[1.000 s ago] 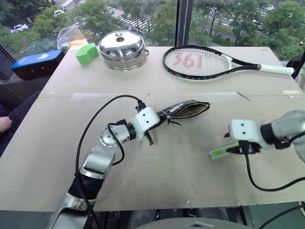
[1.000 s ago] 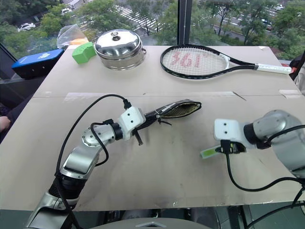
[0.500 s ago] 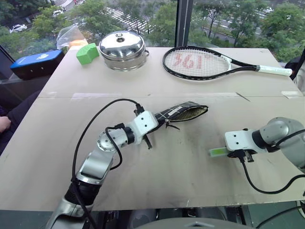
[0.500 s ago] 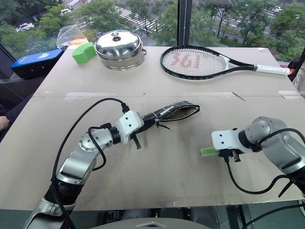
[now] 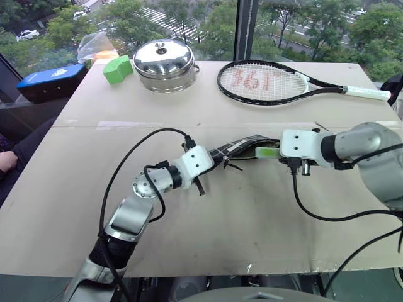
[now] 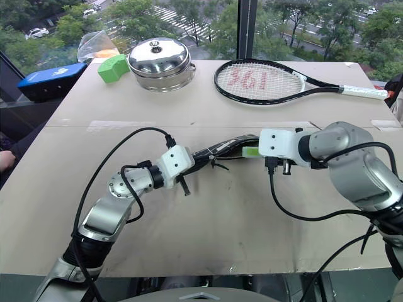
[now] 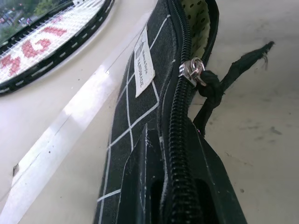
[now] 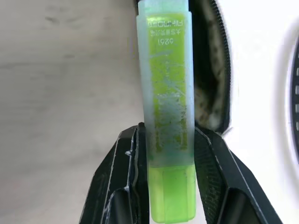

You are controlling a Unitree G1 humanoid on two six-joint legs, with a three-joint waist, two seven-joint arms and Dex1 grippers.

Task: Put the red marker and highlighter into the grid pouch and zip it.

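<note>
Left eye view, from left to right: a blue flat case (image 5: 49, 82) lies off the far left corner of the pale wooden counter (image 5: 227, 214), with a crumpled clear plastic bag (image 5: 94, 45), a green block (image 5: 116, 69) and a round lidded steel pot (image 5: 165, 63) along the far edge. Nearer the middle, the left end effector (image 5: 211, 157) has its two black fingers pressed together on the zipper end of the flat black fabric pouch with a white grid pattern (image 5: 236, 149). In the left wrist view the pouch (image 7: 140, 93) stands on edge, its white label (image 7: 144, 65) facing the side, the zipper pull (image 7: 192, 73) part-way along and the mouth beyond it gaping. At that open end, the right end effector (image 8: 169, 154) is clamped on the short translucent lime-green highlighter (image 8: 167, 112), whose paler capped end sits at the pouch mouth. A black-framed tennis racket with red lettering on its strings (image 5: 271, 80) lies on the far right of the counter.
</note>
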